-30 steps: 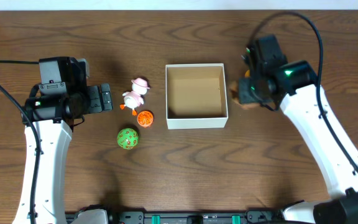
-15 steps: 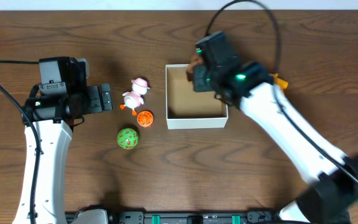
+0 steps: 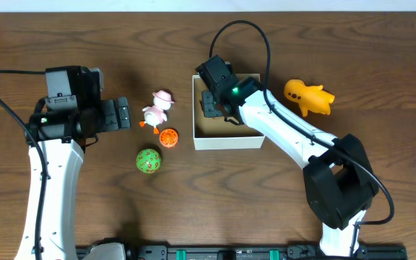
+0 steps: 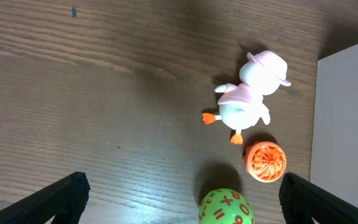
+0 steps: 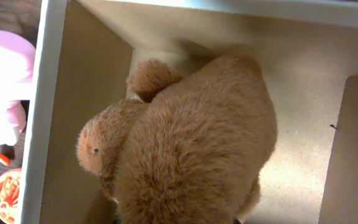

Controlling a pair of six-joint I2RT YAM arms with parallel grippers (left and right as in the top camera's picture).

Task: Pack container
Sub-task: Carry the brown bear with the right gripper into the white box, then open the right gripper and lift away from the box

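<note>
The container (image 3: pixel 230 141) is a small square box with white walls and a brown inside, at the table's middle. My right gripper (image 3: pixel 214 107) is down in its left half, shut on a brown plush toy (image 5: pixel 185 149). The plush fills the right wrist view, low inside the box, and hides the fingers; the box's left wall (image 5: pixel 48 93) is beside it. My left gripper (image 3: pixel 121 114) is open and empty to the left of the toys, and its fingers frame the left wrist view (image 4: pixel 182 190).
Left of the box stand a pink duck (image 3: pixel 157 108), a small orange ball (image 3: pixel 168 136) and a green number ball (image 3: pixel 149 161); all three show in the left wrist view. A yellow toy (image 3: pixel 308 97) lies right of the box.
My right gripper has carried the brown plush from right of the box over its far wall and down into its left half, uncovering the yellow toy. The left arm has not moved.
</note>
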